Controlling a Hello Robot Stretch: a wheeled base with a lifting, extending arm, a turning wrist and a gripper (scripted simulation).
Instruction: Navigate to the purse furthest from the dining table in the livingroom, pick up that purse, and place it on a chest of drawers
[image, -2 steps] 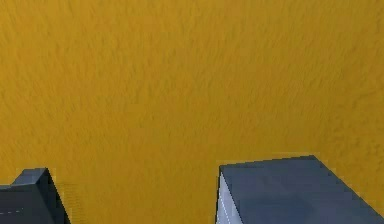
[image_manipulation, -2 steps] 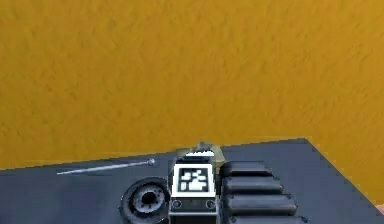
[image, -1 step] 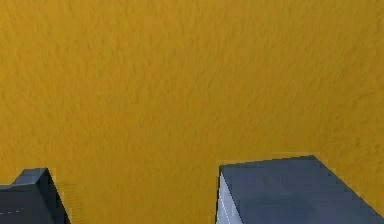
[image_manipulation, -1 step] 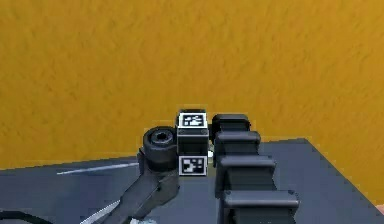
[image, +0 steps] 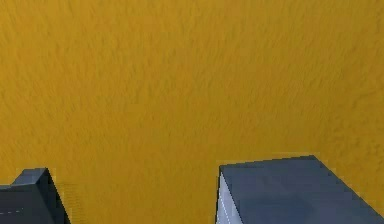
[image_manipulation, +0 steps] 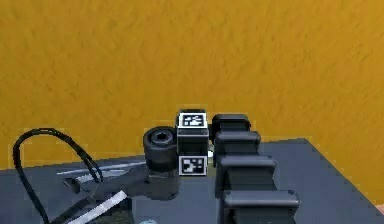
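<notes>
The dark two-finger gripper (image_manipulation: 50, 178) shows against the flat top of a grey-blue box-shaped cabinet (image_manipulation: 325, 170), which spreads under and behind it; beyond the gripper rises a rough orange wall (image_manipulation: 190, 50). I cannot tell whether the gripper holds anything, nor how its fingers stand.

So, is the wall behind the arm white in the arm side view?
No, the wall behind the arm is a deep yellow-orange all the way across.
</notes>
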